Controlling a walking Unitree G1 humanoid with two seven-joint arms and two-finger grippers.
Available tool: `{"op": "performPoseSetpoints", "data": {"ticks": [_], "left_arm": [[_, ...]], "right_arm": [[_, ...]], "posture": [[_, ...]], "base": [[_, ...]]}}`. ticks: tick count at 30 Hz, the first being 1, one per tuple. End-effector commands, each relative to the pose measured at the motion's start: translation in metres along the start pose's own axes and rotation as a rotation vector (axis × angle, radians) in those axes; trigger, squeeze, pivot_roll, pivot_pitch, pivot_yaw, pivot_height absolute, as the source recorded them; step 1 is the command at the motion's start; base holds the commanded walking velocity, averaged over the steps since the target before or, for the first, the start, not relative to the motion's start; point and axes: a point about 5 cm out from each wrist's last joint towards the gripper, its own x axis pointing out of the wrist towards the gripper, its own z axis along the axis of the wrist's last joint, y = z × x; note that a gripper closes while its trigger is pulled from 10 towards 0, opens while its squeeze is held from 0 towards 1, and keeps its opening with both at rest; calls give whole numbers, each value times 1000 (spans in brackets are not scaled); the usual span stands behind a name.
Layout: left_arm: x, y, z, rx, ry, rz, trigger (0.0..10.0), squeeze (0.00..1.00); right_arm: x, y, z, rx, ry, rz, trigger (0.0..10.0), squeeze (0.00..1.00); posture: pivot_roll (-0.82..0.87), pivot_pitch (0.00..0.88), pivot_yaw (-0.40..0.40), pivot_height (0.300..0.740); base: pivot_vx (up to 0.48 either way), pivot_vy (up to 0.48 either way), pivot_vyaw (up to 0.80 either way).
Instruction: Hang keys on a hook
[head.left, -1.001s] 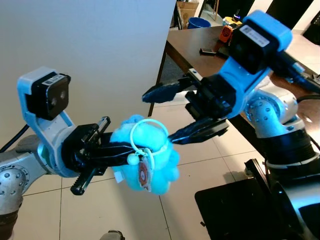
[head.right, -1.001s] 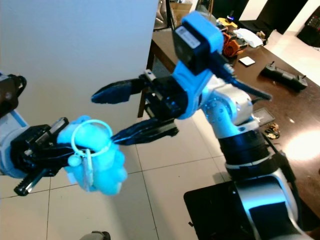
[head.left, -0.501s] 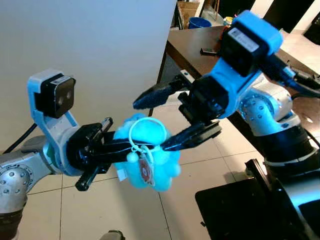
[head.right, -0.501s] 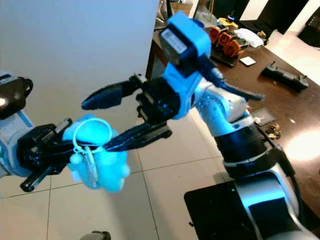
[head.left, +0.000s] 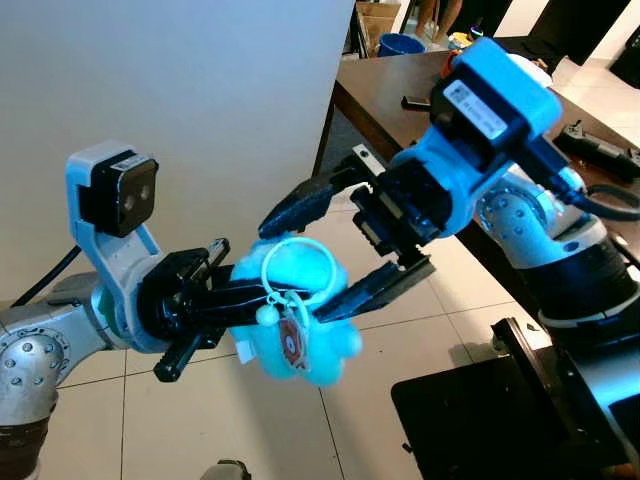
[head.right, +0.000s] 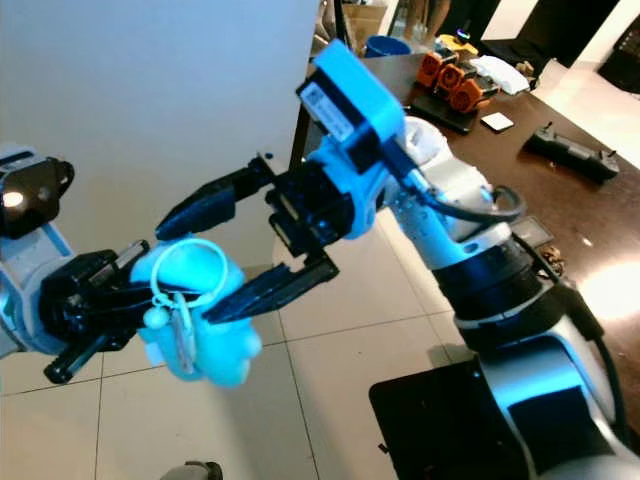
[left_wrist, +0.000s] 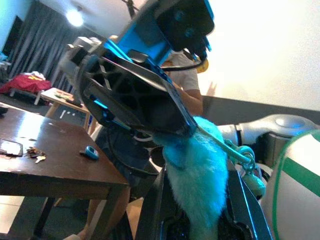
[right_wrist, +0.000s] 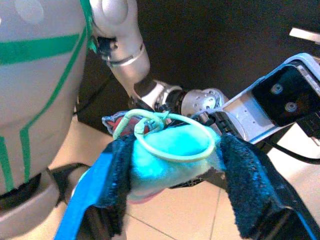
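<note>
A fluffy light-blue plush keychain with a pale green loop and a small round tag is held out in front of me. My left gripper is shut on the plush from the left. My right gripper is open and comes in from the right, one finger above the loop and the other finger at the right side of the plush. In the right wrist view the plush and loop lie between the two spread fingers. No hook can be made out.
A white wall stands behind on the left. A dark wooden table with small items runs along the right, a blue bucket beyond it. A black block sits low on the right, over tiled floor.
My right gripper has swung left and down, so its open fingers now straddle the plush and loop. The left gripper has held the plush almost still.
</note>
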Motion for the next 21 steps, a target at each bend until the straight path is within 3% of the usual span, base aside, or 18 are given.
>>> {"op": "performPoseSetpoints", "data": {"ticks": [1,13,14,17,18,21], "left_arm": [[8,-2,0,5,6,-45,10000,0],[10,-2,1,13,2,-54,10000,0],[9,-2,1,15,2,-54,10000,0],[10,-2,1,16,1,-54,10000,0],[9,-3,1,19,0,-54,10000,0],[9,-3,1,21,-1,-53,10000,0]], "right_arm": [[2,-1,-4,5,46,16,0,0],[-3,-5,-7,-34,95,-12,0,0],[-4,-7,-6,-47,94,-24,1490,0],[-6,-8,-5,-56,95,-33,1490,0],[-7,-11,-4,-71,91,-50,10000,0],[-9,-13,-2,-83,84,-66,10000,0]], "posture": [[255,21,-66,740],[253,16,-70,740],[253,16,-71,740],[253,14,-71,740],[254,14,-72,740],[255,15,-72,740]], "base": [[0,0,0],[0,0,0],[0,0,0],[0,0,0],[0,0,0],[0,0,0]]}}
